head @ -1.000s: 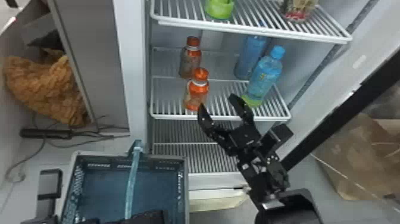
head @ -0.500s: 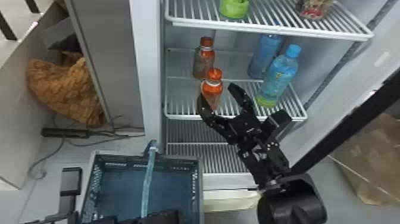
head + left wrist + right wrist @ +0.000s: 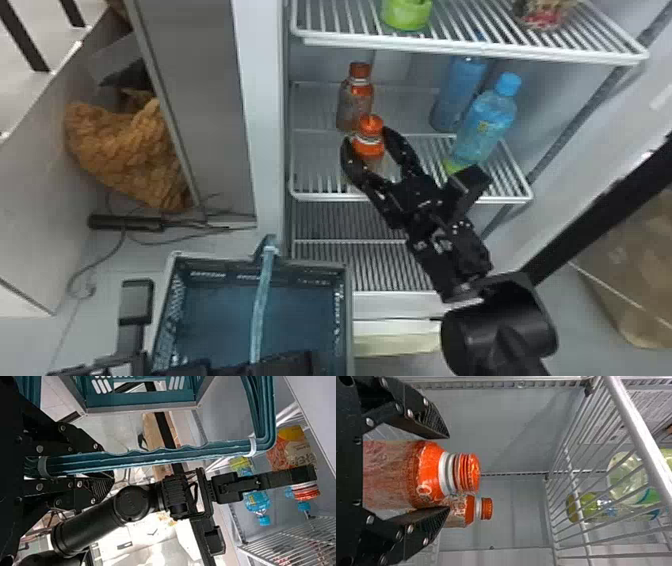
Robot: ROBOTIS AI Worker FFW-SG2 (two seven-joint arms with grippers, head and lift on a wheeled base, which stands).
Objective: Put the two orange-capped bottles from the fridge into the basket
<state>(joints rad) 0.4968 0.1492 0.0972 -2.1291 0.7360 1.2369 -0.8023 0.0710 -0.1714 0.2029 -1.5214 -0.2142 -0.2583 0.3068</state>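
Orange-capped bottles (image 3: 370,145) are bound for the basket (image 3: 348,312), lower left, its handle (image 3: 158,457) clamped in the left gripper (image 3: 107,465), likely for steadiness. Mid-frame, the right gripper (image 3: 365,136) is open around the front bottle (image 3: 369,150), presumably to grasp it; the rear bottle (image 3: 356,100) stands upper centre.

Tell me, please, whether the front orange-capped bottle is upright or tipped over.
Upright: in the head view, the bottle stands on the shelf, its cap uppermost.
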